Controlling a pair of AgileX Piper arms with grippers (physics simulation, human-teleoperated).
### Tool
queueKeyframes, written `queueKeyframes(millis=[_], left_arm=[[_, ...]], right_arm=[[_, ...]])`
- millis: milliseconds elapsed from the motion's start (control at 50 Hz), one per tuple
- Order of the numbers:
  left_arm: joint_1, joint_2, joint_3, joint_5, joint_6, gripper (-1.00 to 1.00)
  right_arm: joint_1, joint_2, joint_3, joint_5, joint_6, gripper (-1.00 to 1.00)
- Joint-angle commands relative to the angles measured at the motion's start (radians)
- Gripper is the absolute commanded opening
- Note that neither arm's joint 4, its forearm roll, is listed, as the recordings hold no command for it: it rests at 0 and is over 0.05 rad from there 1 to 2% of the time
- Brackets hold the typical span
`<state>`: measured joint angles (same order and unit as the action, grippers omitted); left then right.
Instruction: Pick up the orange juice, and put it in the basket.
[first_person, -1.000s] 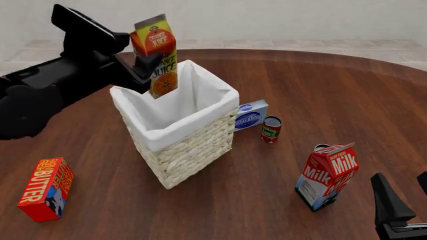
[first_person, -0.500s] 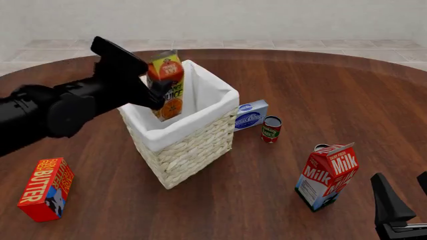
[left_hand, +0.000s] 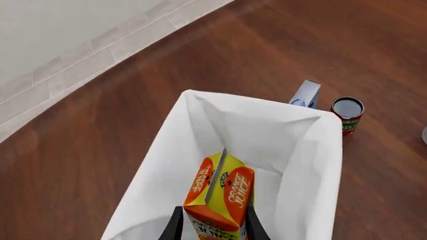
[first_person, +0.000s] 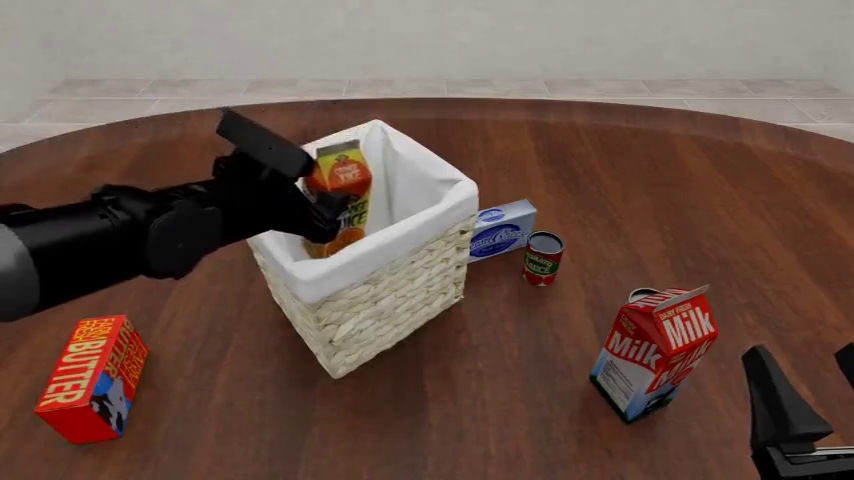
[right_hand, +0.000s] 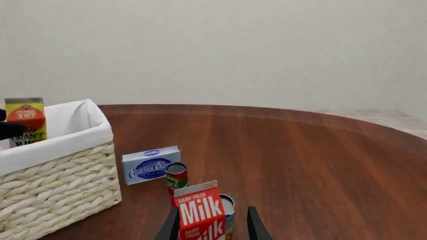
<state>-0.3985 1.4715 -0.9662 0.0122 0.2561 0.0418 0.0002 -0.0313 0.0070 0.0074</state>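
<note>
we have the orange juice (first_person: 340, 196) pinched between the jaws of the left gripper (first_person: 324, 212), and its lower half sits inside the basket (first_person: 387, 285) while the gabled top shows above the white liner. in the left wrist view the carton (left_hand: 219, 197) stands between the two dark fingers (left_hand: 175, 227), roughly central between the liner walls.

for this step we want the carton fully down before letting go. from the front it looks close to the basket's left wall, so we judge a straight descent safer than any sideways drift, which could snag the cloth liner or tip the basket. we would open the jaws only once the carton rests on the bottom or hangs just above it, then lift straight up so the fingers clear the rim. how deep the basket floor lies we cannot tell from here.

the right gripper (right_hand: 211, 225) waits at the near right of the desk (first_person: 641, 190), its jaws apart and holding nothing, looking toward the milk carton (first_person: 655, 350). the butter box (first_person: 90, 377), the cream cheese box (first_person: 502, 229) and the small can (first_person: 542, 258) stand clear of the basket and need no attention.
</note>
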Motion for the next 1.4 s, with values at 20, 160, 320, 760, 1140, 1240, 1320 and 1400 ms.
queueKeyframes(millis=[20, 160, 320, 760, 1140, 1240, 1320, 1400], left_arm=[[-0.001, 0.018, -0.007, -0.010, 0.014, -1.00], [-0.012, 0.028, -0.011, -0.007, 0.008, -1.00], [-0.020, 0.040, -0.031, 0.008, 0.000, 1.00], [-0.024, 0.029, -0.028, 0.014, -0.002, 1.00], [-0.037, -0.035, -0.036, 0.049, 0.002, 1.00], [-0.038, -0.086, -0.051, 0.084, 0.016, 1.00], [-0.046, -0.145, -0.070, 0.121, 0.029, 1.00], [-0.058, -0.214, -0.110, 0.176, 0.030, 1.00]], right_arm=[[-0.001, 0.000, 0.000, 0.000, 0.000, 1.00], [-0.002, 0.000, 0.000, -0.001, 0.002, 1.00], [-0.003, 0.000, 0.000, -0.001, 0.002, 1.00], [0.000, 0.000, 0.000, -0.001, 0.003, 1.00], [0.000, 0.000, 0.000, -0.002, 0.004, 1.00], [0.002, 0.000, 0.000, -0.002, 0.004, 1.00], [0.001, 0.000, 0.000, -0.002, 0.004, 1.00], [0.002, 0.000, 0.000, -0.002, 0.003, 1.00]])
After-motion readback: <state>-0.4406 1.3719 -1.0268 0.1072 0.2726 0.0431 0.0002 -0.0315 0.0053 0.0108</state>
